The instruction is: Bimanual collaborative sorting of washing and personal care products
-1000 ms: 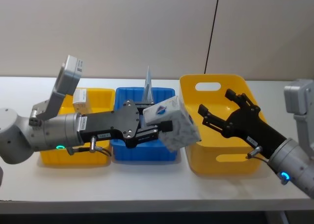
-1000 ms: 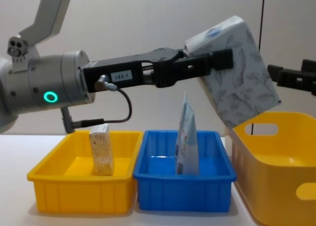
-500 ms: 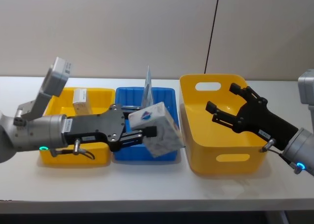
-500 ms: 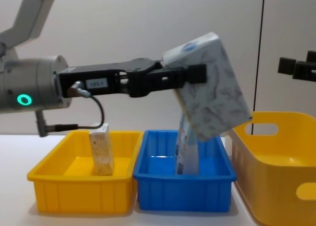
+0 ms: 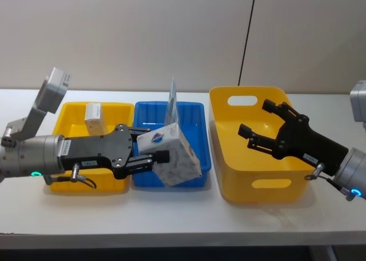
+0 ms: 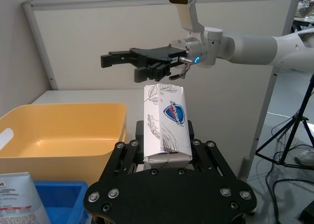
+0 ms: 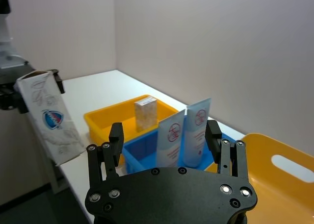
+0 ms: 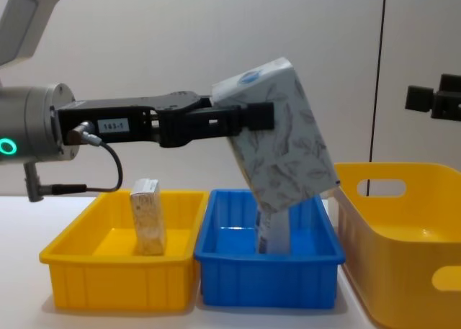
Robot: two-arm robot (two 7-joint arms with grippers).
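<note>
Head view: the left gripper point(image 5: 153, 149) is clamped on the whitish cardboard box with grey marbling and a blue oval logo point(image 5: 176, 163), tilted above the blue plastic bin point(image 5: 146, 180). The right gripper point(image 5: 257, 127), spread wide and empty, hangs over the large yellow plastic bin point(image 5: 240, 188). Left wrist view: the box's long axis points from the palm towards the right gripper. Right wrist view: the box sits well apart from the right gripper. Chest view: its lower end dips towards the blue bin's right half.

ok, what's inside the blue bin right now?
Two light-blue pouches stand upright in the blue bin. The marbled box, held tilted in the left gripper, hangs over the bin's front and covers part of its floor.
</note>
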